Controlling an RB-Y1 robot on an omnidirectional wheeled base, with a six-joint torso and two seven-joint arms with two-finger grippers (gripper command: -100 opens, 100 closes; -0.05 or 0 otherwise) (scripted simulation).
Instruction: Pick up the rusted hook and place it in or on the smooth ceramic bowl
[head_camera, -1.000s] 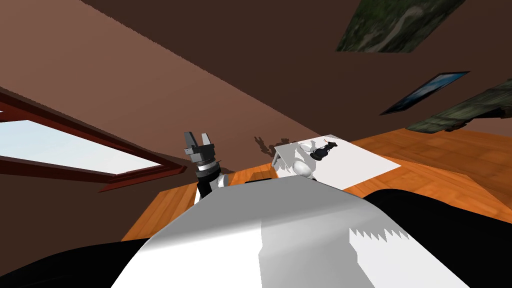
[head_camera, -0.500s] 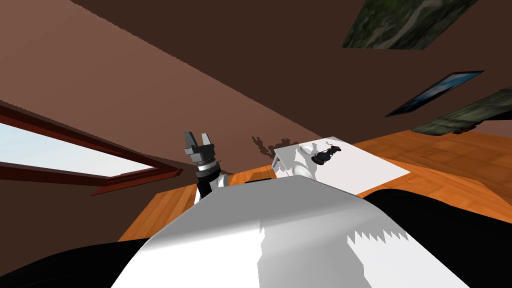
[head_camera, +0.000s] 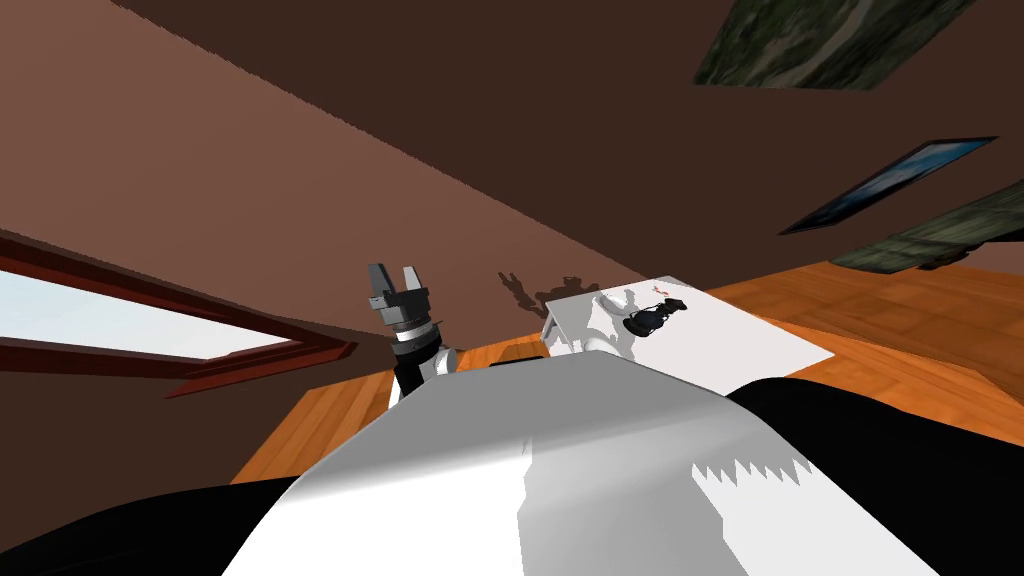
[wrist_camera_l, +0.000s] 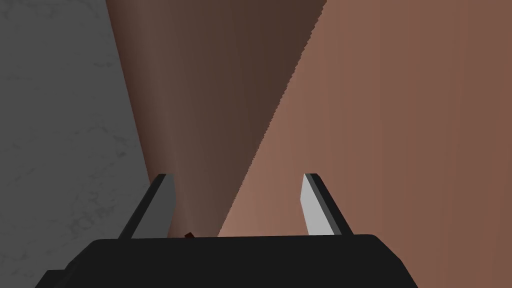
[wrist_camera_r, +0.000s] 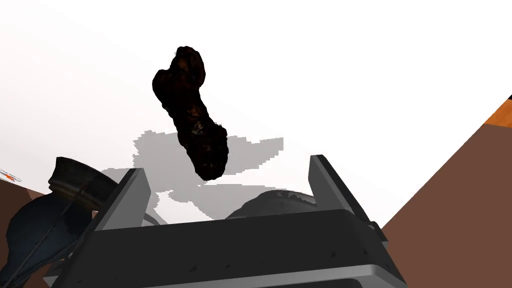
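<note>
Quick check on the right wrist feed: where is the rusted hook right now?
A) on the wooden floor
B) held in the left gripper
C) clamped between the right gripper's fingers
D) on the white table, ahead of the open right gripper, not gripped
D: the hook lies on the white table beyond the right gripper, whose fingers stand wide apart and clear of it.

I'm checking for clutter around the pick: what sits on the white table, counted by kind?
Dark brown hook: 1
Dark vase: 1
Grey rounded thing, partly hidden behind the right gripper's body: 1
Small red item: 1
Total: 4
</note>
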